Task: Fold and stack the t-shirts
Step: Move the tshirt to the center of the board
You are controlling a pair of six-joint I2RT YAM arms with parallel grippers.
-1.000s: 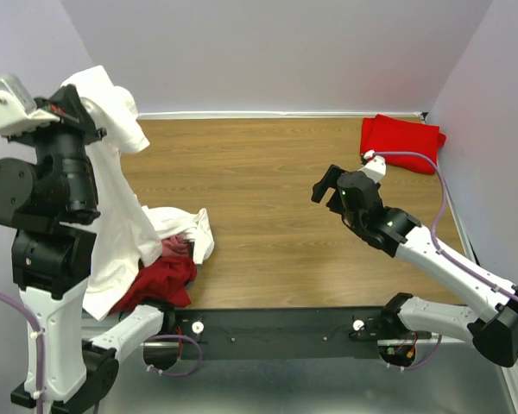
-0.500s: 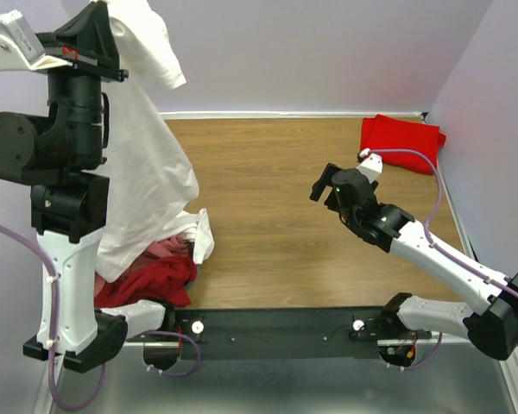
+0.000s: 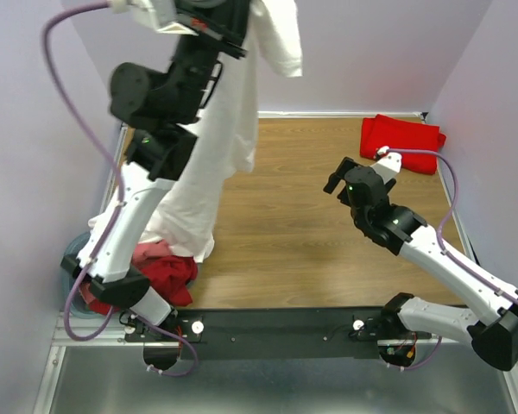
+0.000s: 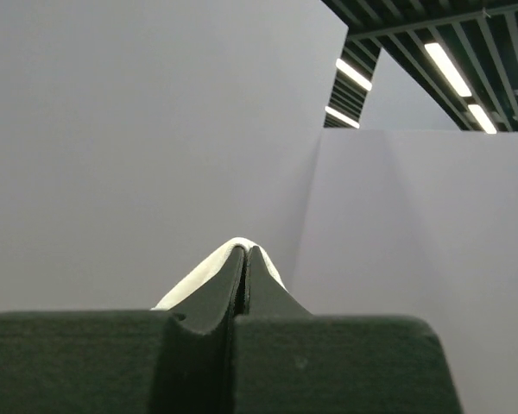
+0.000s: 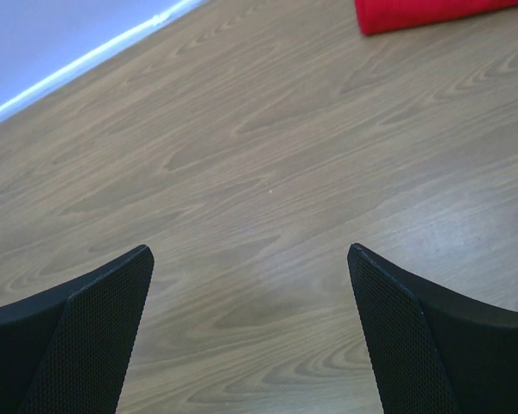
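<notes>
Looking down from the top camera, you have one white t-shirt (image 3: 216,164) hanging limp from the raised left arm (image 3: 155,95) at 11 o'clock. Its hem reaches a heap (image 3: 164,269) of red and pink cloth at 8 o'clock, too tangled to count. One folded red t-shirt (image 3: 401,142) lies at 2 o'clock.

From the left wrist, the left jaws are pinched shut on a white fold (image 4: 236,245).

From the right wrist, the right jaws stand wide and empty above the bare desk (image 5: 259,172).

Expect light, soft, floppy cloth; take a free shoulder or hem corner.
</notes>
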